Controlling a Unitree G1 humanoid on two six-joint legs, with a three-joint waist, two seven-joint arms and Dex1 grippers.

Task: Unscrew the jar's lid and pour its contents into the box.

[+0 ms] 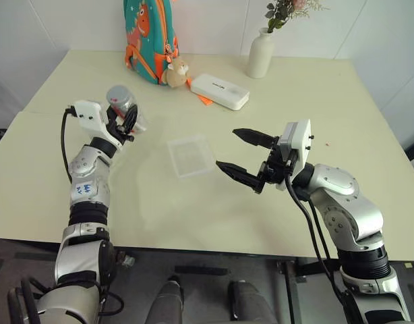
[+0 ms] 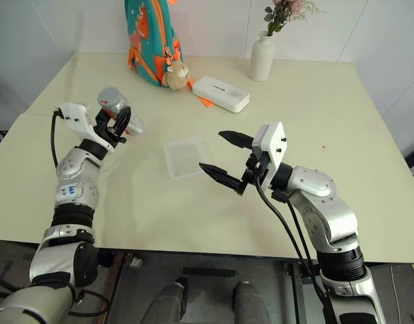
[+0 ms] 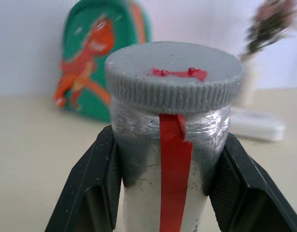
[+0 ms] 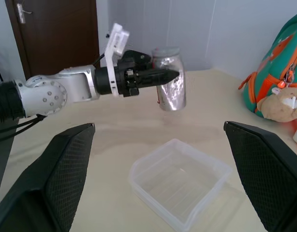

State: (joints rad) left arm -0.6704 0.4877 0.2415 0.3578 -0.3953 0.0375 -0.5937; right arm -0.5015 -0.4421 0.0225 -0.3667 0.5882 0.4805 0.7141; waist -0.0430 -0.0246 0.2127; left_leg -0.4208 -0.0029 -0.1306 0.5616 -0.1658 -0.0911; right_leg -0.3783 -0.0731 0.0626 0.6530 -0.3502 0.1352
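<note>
A: Table (image 1: 274,202) noted, backpack (image 1: 148,37) and vase (image 1: 260,54) at far edge. Box (image 1: 191,156) seen flat mid-table, apart from both arms.

B: Right gripper (image 1: 244,156) seen just right of box, above table, fingers spread wide, nothing held.

A: Left gripper (image 1: 126,121) clamped on jar (image 1: 124,104), lifted off table, left of box. Lid (image 3: 173,82) seen screwed on.
</note>
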